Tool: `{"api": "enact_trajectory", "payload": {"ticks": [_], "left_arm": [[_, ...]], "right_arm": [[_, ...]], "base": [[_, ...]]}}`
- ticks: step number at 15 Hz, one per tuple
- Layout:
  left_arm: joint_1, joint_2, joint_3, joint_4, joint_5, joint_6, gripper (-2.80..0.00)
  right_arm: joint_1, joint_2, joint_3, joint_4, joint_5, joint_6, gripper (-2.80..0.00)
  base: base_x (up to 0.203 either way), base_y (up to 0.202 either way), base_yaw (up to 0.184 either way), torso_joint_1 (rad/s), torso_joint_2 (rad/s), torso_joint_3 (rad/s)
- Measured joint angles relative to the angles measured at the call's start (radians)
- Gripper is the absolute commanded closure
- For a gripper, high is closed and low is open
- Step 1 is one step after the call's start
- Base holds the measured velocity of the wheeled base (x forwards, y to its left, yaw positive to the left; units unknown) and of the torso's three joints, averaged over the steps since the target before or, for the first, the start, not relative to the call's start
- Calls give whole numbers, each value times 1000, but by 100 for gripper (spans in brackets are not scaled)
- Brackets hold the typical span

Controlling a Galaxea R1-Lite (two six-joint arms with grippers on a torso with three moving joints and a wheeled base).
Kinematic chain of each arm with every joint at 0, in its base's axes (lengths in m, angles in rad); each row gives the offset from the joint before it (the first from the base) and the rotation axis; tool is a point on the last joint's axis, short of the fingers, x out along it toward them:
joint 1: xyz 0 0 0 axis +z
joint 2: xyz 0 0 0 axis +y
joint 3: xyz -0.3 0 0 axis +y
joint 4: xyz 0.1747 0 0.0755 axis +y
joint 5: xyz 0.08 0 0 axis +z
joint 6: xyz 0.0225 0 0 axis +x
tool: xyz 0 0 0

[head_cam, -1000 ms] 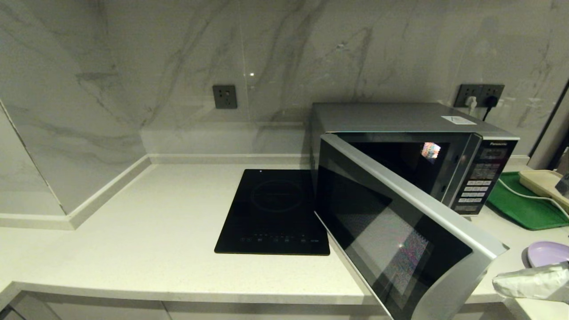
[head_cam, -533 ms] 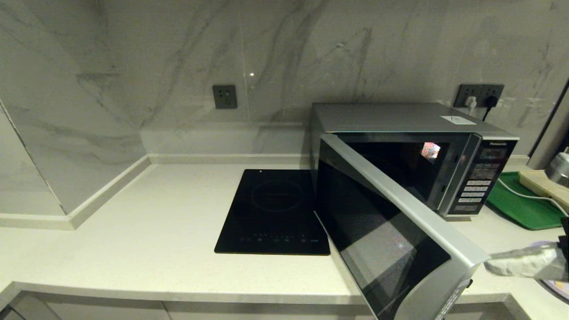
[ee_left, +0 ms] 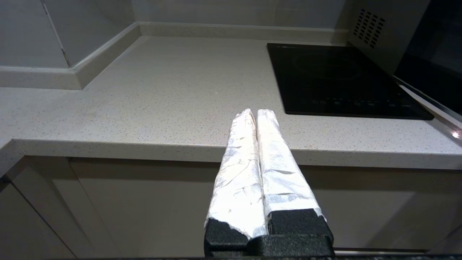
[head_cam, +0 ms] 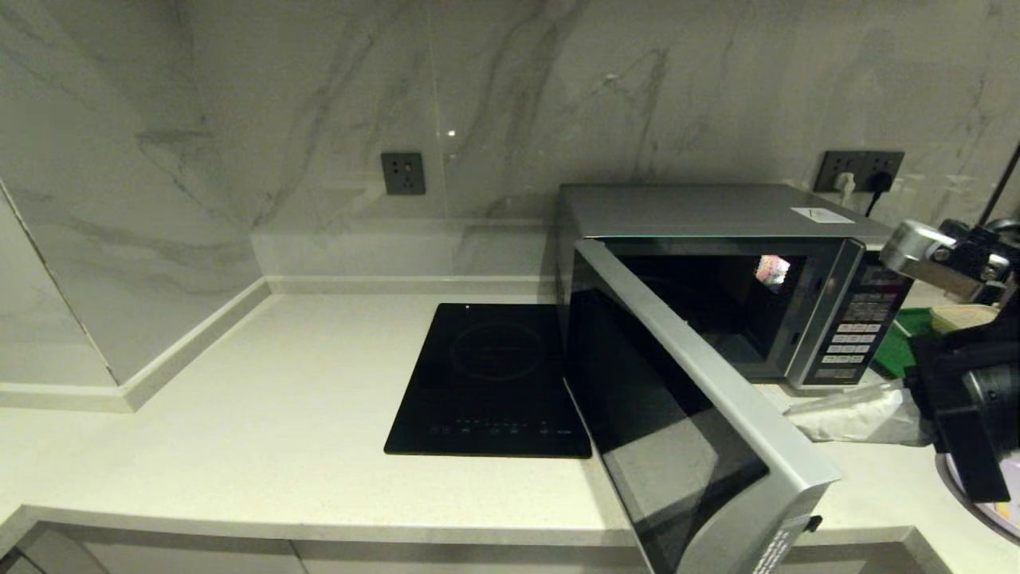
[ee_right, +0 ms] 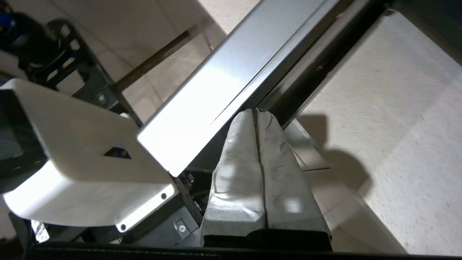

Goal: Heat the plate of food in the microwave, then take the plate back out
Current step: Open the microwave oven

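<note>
The silver-grey microwave [head_cam: 717, 211] stands at the back right of the counter, and its dark glass door [head_cam: 677, 422] is swung wide open toward me. My right gripper [head_cam: 794, 413] is shut and empty, its white-wrapped fingertips resting against the inner side of the door near its free edge. The right wrist view shows the same tips [ee_right: 255, 112] against the door's silver strip [ee_right: 216, 86]. Only a sliver of the lavender plate of food [head_cam: 1006, 516] shows at the far right, under my right arm. My left gripper [ee_left: 252, 112] hangs shut and empty above the level of the counter's front edge.
A flat black induction cooktop [head_cam: 494, 375] lies left of the microwave. A green tray [head_cam: 896, 343] and a beige tray [head_cam: 960, 317] sit to the right of it, partly behind my arm. Marble walls close off the counter at the back and left.
The door has swung further open toward the left. My right gripper has moved left and forward with it along the inner side, and the arm now covers most of the plate.
</note>
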Motion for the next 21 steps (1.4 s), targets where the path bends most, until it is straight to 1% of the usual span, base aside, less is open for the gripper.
{"api": "enact_trajectory", "payload": {"ticks": [3,6,9,21], "left_arm": [[0,0,0,1,0,0,0],[0,0,0,1,0,0,0],[0,0,0,1,0,0,0],[0,0,0,0,0,0,0]], "right_arm": [[64,6,-3,-2,-28,-1,0],[91,7,1,-2,-30,-1,0],[115,9,1,-2,-50,-1,0],[124,62,-28,-6,-62,-1,0]], "base": [[0,0,0,0,0,0],[0,0,0,0,0,0],[0,0,0,0,0,0],[0,0,0,0,0,0]]}}
